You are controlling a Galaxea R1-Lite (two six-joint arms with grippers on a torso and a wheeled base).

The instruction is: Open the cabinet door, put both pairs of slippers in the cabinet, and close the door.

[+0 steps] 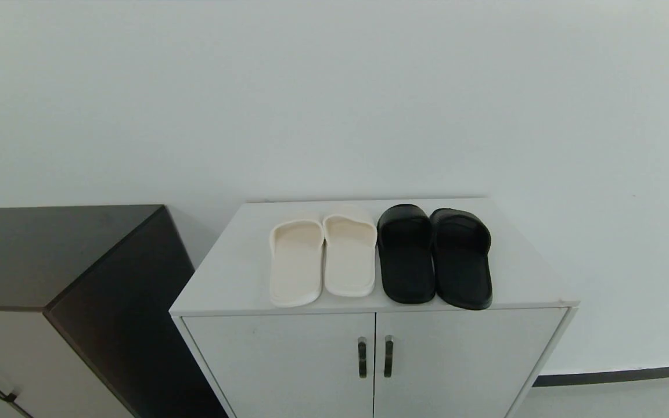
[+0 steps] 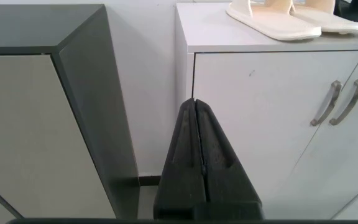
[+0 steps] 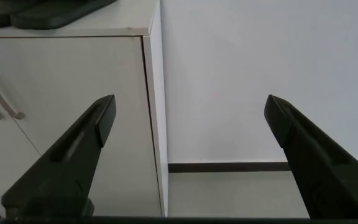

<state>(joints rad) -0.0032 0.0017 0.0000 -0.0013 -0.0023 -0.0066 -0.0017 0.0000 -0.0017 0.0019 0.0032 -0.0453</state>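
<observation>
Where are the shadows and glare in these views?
Head view: even, soft light, no glare on the white cabinet; a faint shadow on the wall between it and the dark cabinet. Left wrist view: the shut left tool is a dark mass; the handles catch small highlights. Right wrist view: the open right tool stands dark against the pale wall.

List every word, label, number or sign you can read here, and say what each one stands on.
None: no text can be read in any view.
The white cabinet, its door handles, the cream slippers, the black slippers and the dark cabinet beside it all show plain surfaces with no print, label or number to make out.
</observation>
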